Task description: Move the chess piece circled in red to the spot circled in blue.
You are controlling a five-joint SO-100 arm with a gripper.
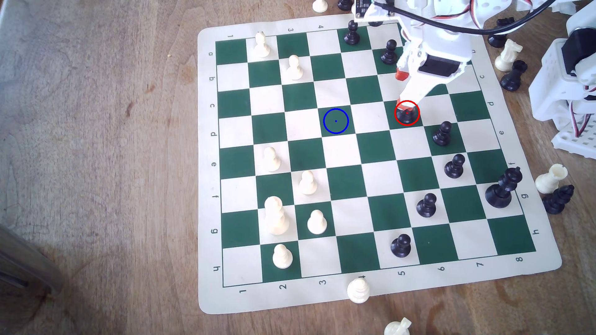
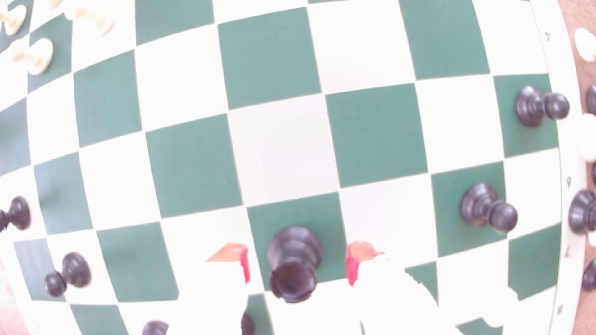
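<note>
One bare square between black rook (image 1: pixel 407 113) (gripper (image 2: pixel 295 265) spread around it, gaps both sides) and blue-ringed square (image 1: pixel 336 121).

Wooden table (image 1: pixel 96 161) — chess mat (image 1: pixel 206 193), stray pieces (image 1: pixel 358 291)

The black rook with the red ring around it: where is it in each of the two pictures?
Exterior view: the black rook stands on a green square right of the board's middle, under the pincer.
Wrist view: the black rook stands between the pincer's red-tipped fingers, with gaps on both sides.
Shared landmark: the green square it stands on.
</note>
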